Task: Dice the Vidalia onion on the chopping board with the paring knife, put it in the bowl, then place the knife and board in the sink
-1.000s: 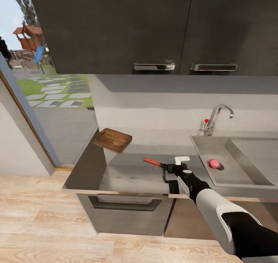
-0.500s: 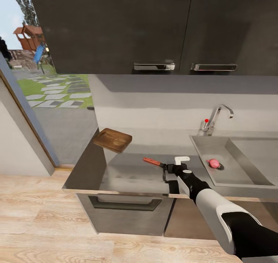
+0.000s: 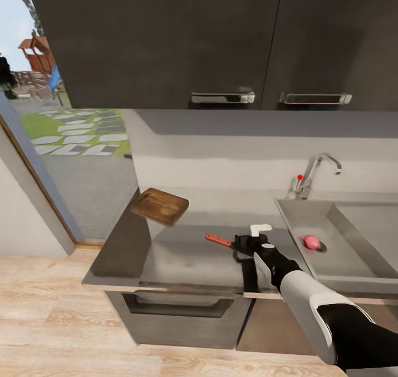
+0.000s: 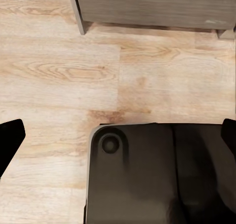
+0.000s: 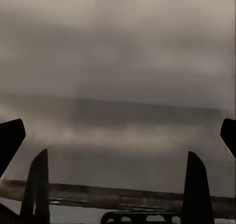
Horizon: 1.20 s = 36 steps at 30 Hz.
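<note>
The pinkish Vidalia onion (image 3: 310, 241) lies in the steel sink (image 3: 345, 266) by the drain. At the countertop's (image 3: 182, 255) far left corner rests the brown chopping board (image 3: 160, 205), overhanging the edge. The paring knife (image 3: 219, 239) lies flat mid-counter, its orange-red handle pointing left and its dark blade reaching toward my right gripper (image 3: 241, 243). That gripper (image 5: 115, 184) is open just right of the knife, with nothing between its fingers (image 5: 37, 184). The bowl is not in view. My left gripper (image 4: 118, 135) hangs open over the floor.
Dark wall cabinets (image 3: 221, 40) hang low over the counter. A chrome tap (image 3: 319, 167) with a red knob stands behind the sink. A glass door (image 3: 66, 145) to the garden is at the left, and wooden floor (image 3: 50, 316) lies before the cabinets.
The whole view has shifted slightly, so the camera moved. My right gripper stays beside the knife, and the board, knife and onion lie as before.
</note>
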Available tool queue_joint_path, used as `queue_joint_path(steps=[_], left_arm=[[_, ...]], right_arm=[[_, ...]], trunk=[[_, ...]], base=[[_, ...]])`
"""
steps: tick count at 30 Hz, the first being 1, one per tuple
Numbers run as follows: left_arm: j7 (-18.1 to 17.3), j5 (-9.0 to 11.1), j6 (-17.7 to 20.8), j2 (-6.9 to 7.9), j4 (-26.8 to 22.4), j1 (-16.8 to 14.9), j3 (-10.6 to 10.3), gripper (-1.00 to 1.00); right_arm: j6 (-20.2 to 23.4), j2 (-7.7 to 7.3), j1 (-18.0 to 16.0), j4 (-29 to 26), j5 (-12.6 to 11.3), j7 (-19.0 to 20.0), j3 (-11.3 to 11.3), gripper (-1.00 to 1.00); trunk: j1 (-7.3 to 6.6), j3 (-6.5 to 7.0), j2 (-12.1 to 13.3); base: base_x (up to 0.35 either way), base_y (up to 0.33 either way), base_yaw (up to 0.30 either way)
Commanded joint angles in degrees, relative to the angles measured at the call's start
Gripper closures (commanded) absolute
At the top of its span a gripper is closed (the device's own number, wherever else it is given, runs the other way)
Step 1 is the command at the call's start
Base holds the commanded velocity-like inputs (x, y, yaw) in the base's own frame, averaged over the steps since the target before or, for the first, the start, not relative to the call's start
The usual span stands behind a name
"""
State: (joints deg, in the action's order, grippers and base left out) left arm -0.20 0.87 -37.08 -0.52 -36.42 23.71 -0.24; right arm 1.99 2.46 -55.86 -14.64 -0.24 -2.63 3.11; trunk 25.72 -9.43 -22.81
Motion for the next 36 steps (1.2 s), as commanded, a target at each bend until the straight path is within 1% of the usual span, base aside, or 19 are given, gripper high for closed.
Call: queue_joint_path(steps=[1, 5, 14, 36], left_arm=[[-0.04, 0.10, -0.07, 0.00, -0.07, 0.02, -0.02, -1.00], [-0.05, 0.09, -0.09, 0.00, -0.06, 0.02, -0.02, -1.00], [-0.05, 0.10, -0.10, 0.00, -0.04, 0.02, -0.02, -1.00], [-0.06, 0.12, -0.01, 0.00, 0.03, 0.02, -0.02, -1.00]], right_arm=[[0.21, 0.00, -0.04, -0.04, -0.03, -0.27, 0.34, -1.00], [0.21, 0.00, -0.04, -0.04, -0.03, -0.27, 0.33, -1.00], [0.21, 0.00, -0.04, -0.04, -0.03, -0.27, 0.38, -1.00], [0.21, 0.00, -0.04, -0.04, -0.03, -0.27, 0.38, -1.00]], trunk=[[0.06, -0.10, -0.11], [0.06, -0.10, -0.11], [0.06, -0.18, -0.11], [0.06, -1.06, -0.11]], base=[[0.216, 0.000, 0.000], [0.110, 0.000, 0.000], [0.007, 0.000, 0.000], [0.000, 0.000, 0.000]])
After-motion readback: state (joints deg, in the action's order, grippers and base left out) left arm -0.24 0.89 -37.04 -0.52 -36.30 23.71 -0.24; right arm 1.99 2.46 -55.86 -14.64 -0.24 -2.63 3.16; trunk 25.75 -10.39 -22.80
